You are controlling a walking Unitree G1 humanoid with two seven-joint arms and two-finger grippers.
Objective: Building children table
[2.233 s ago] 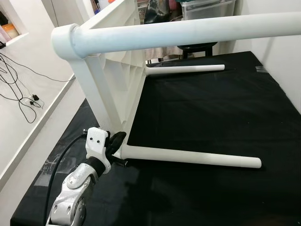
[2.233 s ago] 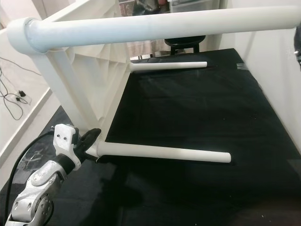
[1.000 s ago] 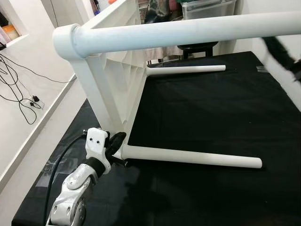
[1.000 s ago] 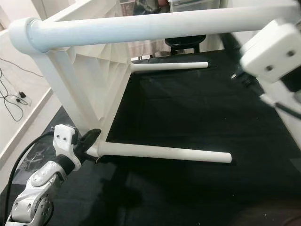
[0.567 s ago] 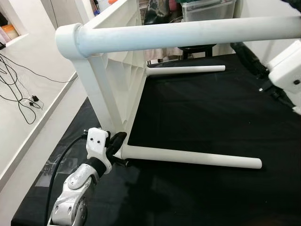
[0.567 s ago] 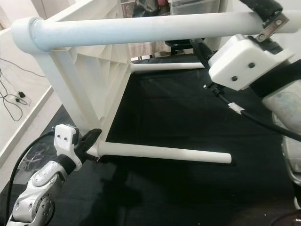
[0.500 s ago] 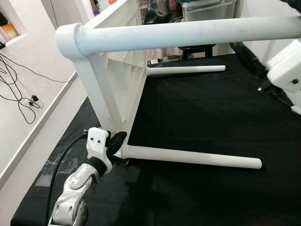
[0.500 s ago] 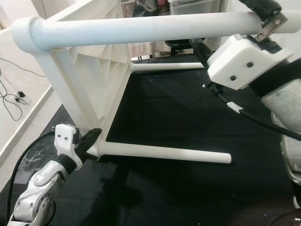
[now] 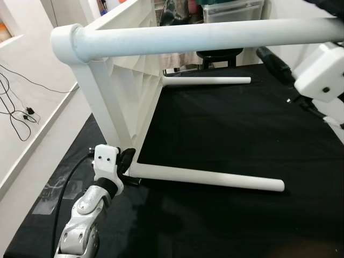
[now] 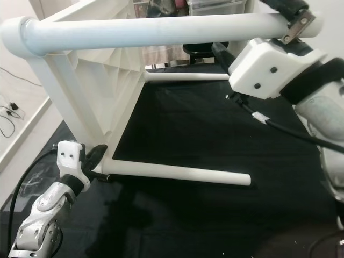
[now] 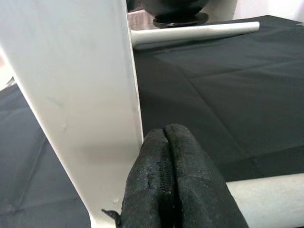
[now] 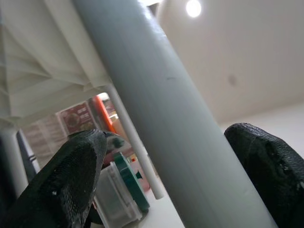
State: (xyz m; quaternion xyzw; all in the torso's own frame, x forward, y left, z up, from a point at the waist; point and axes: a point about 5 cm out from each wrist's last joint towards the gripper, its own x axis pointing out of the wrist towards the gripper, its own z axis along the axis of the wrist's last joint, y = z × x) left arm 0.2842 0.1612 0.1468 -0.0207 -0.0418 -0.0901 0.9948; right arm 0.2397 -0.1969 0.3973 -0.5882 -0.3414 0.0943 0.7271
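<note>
A white children's table lies on its side on a black cloth (image 9: 231, 129). Its ribbed tabletop (image 9: 126, 80) stands upright at the left, and its round legs point right. The upper near leg (image 9: 204, 35) runs across the top, the lower near leg (image 9: 209, 180) rests on the cloth, and a far leg (image 9: 207, 80) lies behind. My left gripper (image 9: 127, 160) is shut, its fingertips (image 11: 166, 180) pressed at the bottom corner where the lower leg meets the tabletop. My right gripper (image 10: 255, 29) is open astride the upper leg (image 12: 161, 133), one finger (image 12: 71, 175) on each side.
Cables (image 9: 16, 102) hang against the pale wall at the left. Behind the cloth stand a black stool (image 9: 217, 54) and a clear storage bin (image 9: 231, 11). A white wall (image 9: 301, 54) runs along the right side, close to the cloth's edge.
My right arm came in from the right and set its open fingers around the upper leg. The left gripper has stayed at the bottom corner. The camera has shifted slightly.
</note>
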